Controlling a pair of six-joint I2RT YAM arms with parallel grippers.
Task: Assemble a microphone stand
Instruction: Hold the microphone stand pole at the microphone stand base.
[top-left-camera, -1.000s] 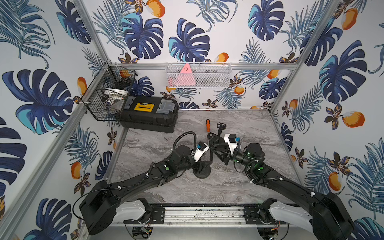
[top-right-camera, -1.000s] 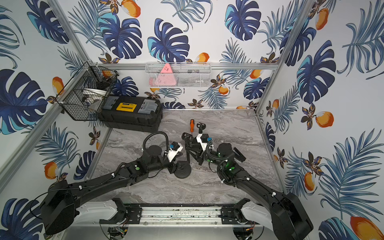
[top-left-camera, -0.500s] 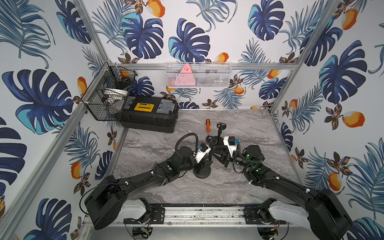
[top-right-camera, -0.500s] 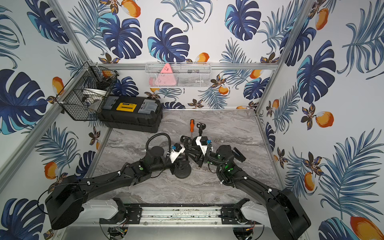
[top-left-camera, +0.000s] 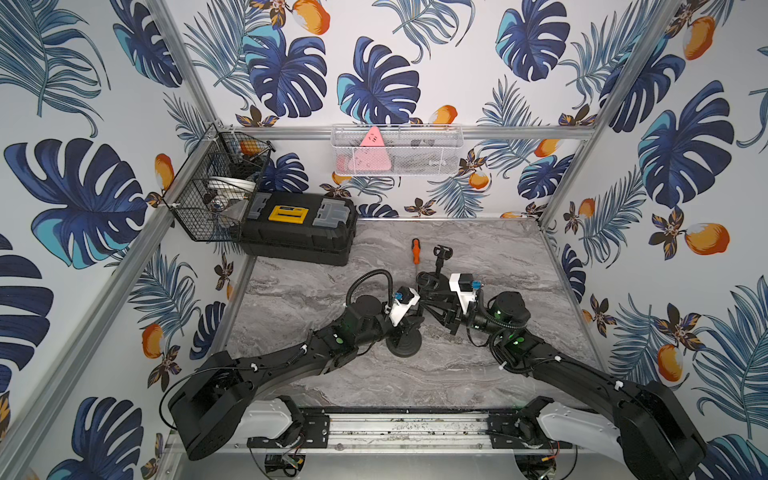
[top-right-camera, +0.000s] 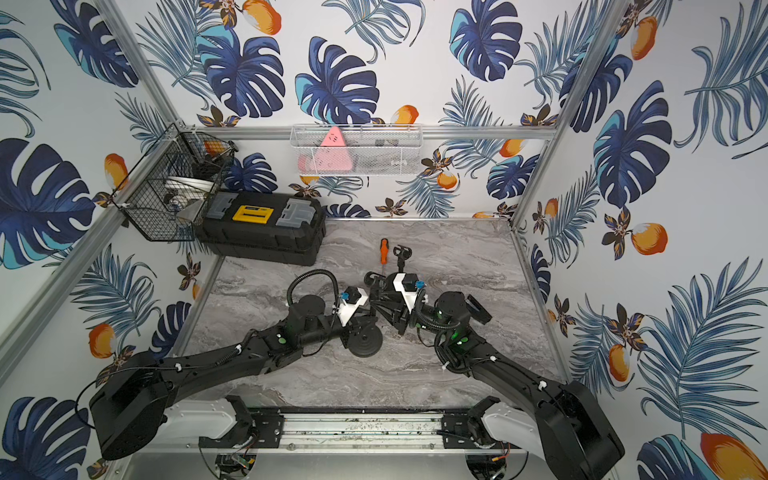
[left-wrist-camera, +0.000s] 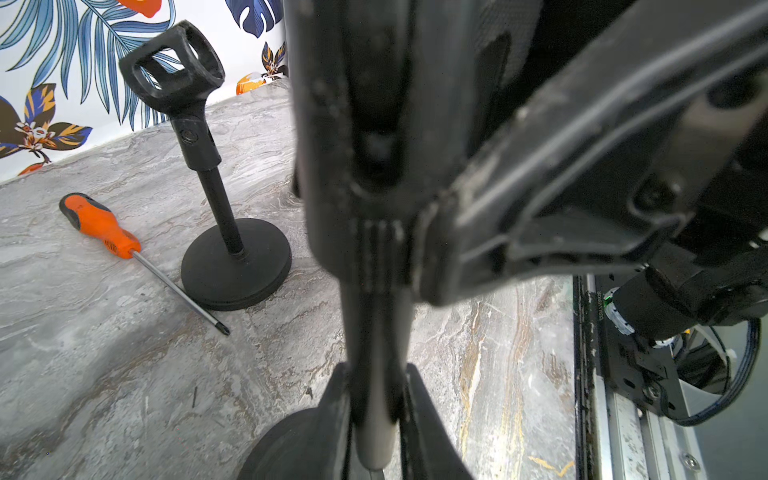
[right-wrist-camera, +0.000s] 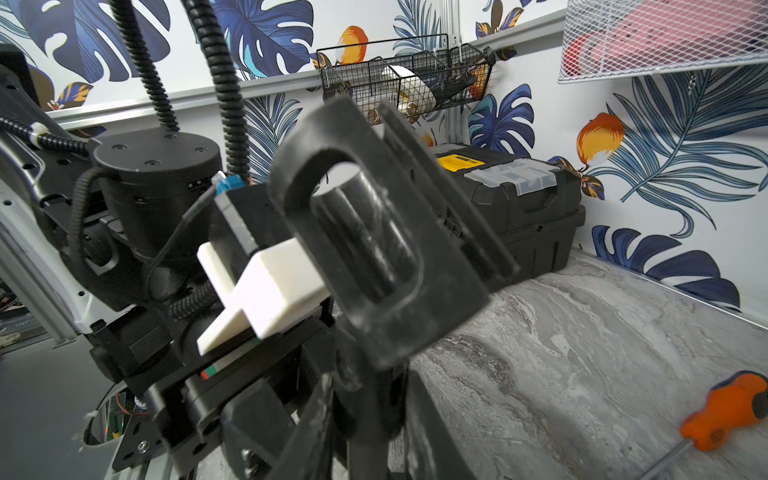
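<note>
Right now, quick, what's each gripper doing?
Left gripper: closed on the stand pole.
Right gripper: around the mic clip, grip cannot be told.

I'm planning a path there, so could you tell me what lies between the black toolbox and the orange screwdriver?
Nothing: only bare marble tabletop separates the toolbox from the screwdriver, as both top views show.

Top pair overhead — wrist cameras close on stand

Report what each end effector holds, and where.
Left end effector clamps the pole well above the base. Right end effector flanks the clip at its neck; grip unclear.
</note>
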